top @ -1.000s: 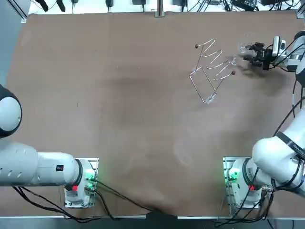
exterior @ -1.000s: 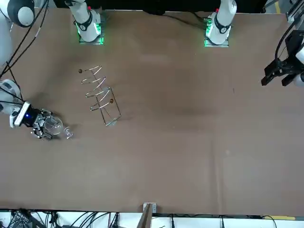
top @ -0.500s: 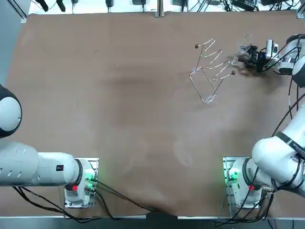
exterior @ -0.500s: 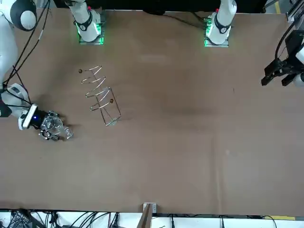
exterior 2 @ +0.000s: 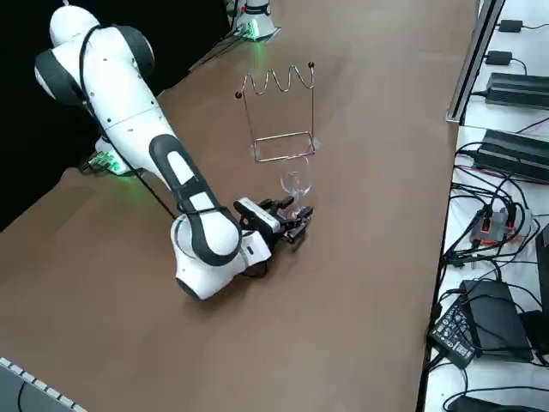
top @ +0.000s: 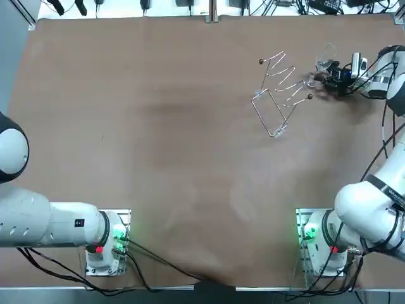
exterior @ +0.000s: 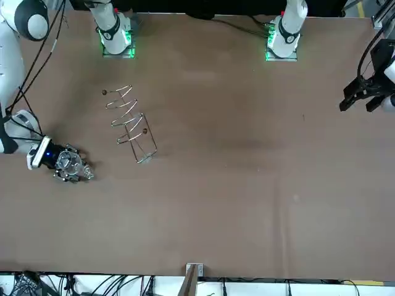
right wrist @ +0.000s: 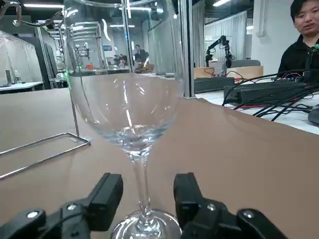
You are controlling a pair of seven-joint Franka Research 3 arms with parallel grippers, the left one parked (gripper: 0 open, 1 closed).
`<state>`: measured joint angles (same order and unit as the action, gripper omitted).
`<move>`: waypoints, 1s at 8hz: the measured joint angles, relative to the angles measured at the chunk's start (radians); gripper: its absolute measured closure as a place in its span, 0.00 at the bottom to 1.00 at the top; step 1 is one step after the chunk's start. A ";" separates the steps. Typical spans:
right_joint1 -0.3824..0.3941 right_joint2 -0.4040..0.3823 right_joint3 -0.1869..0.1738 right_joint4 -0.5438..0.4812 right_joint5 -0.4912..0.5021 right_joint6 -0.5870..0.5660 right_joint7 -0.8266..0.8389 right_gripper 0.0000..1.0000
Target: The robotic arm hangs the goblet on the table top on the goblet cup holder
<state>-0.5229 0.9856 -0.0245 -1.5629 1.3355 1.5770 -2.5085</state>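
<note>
Right hand (right wrist: 148,194) is low at the bench (top: 158,126). Its fingers (right wrist: 105,196) are apart, one on each side of the goblet (right wrist: 124,99) stem, with a gap showing on both sides. Goblet stands upright on the bench near the wire goblet holder (top: 281,88), to the robot's right of it, not hung.

There was one goblet (top: 324,62) on one table (top: 158,95), with one wire cup holder (top: 283,87) at its 8 o'clock seen from above. One right gripper (top: 323,76), at the table's 2 o'clock, had two fingers (right wrist: 107,191) apart flanking the stem. At least two people were visible.
</note>
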 joint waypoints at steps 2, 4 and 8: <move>0.006 0.000 0.003 0.000 0.009 0.000 -0.001 0.42; 0.010 0.000 0.004 0.000 0.013 -0.001 -0.002 0.46; 0.011 0.000 0.004 0.005 0.014 -0.001 -0.004 0.74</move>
<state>-0.5120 0.9852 -0.0201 -1.5578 1.3498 1.5764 -2.5125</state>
